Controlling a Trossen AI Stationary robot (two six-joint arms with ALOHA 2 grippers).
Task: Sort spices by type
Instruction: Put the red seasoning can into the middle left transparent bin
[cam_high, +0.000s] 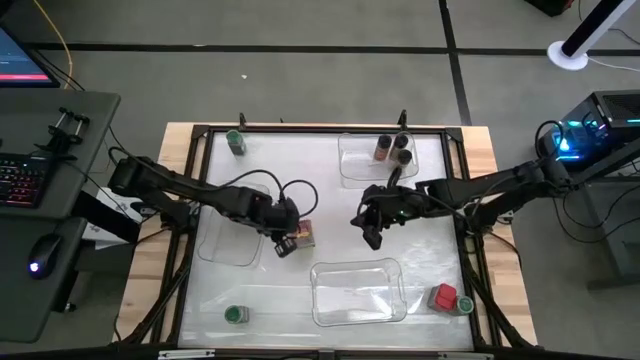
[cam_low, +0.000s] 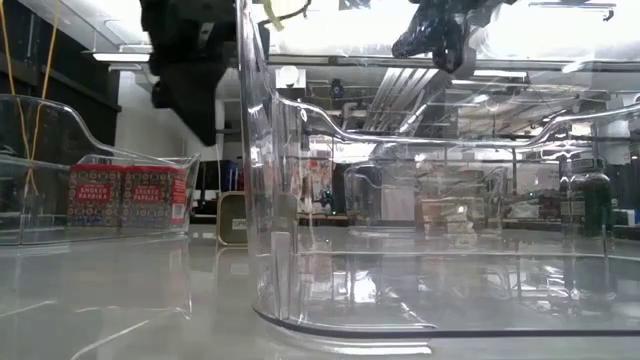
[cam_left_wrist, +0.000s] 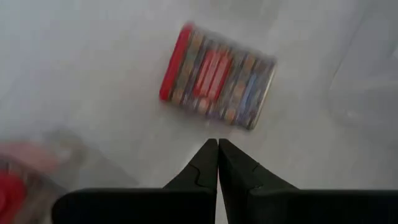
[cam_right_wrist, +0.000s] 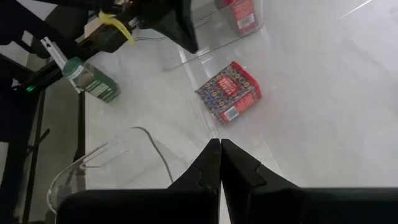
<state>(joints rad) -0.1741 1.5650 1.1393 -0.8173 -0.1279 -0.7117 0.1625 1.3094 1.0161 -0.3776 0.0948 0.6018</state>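
A red-topped spice box lies on its side mid-table, also seen in the left wrist view and the right wrist view. My left gripper hangs shut just beside and above it, touching nothing. My right gripper is shut and empty, raised over the table's middle. Two red boxes stand in the left tray. Brownish jars stand in the far tray. Green-lidded jars stand at the far left and near left; a red box and a green jar stand near right.
A third clear tray sits at the near middle, and its wall fills the low view. A dark frame borders the table. A keyboard and mouse lie on a desk beyond the left edge. Bare tabletop lies between the two grippers.
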